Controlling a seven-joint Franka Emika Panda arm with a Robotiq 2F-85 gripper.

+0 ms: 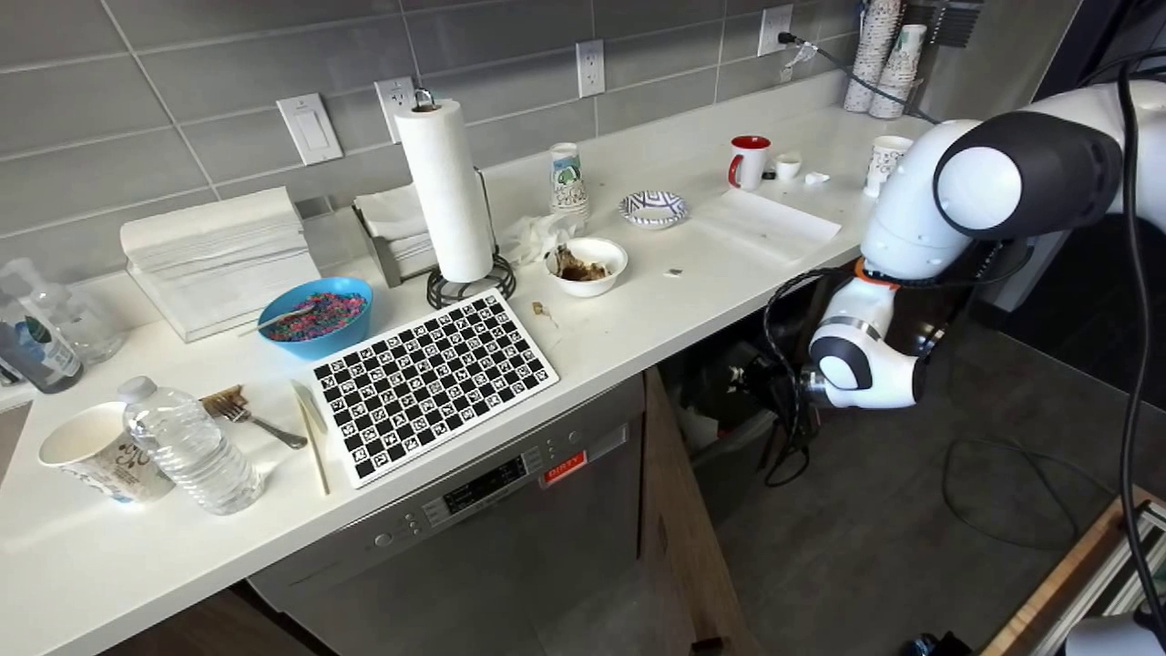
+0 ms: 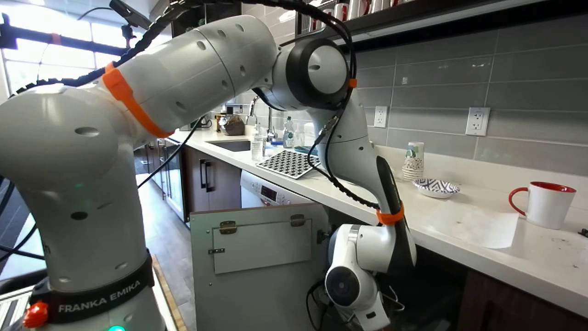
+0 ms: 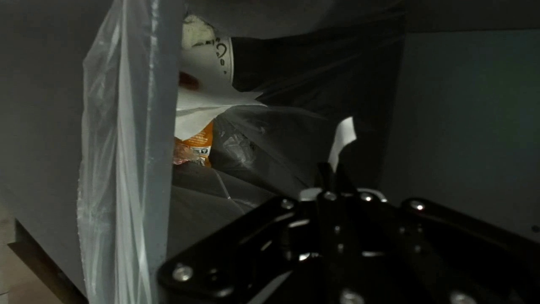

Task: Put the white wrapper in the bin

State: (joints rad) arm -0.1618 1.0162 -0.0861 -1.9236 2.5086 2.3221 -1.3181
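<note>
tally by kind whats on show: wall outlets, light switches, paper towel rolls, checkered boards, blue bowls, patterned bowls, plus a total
Wall outlets: 3
Light switches: 1
Paper towel rolls: 1
Checkered boards: 1
Blue bowls: 1
Patterned bowls: 1
Total: 8

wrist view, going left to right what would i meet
The translucent liner over the rim of the bin → an orange packet inside it → the white wrapper held in the hand → a plain grey panel.
</note>
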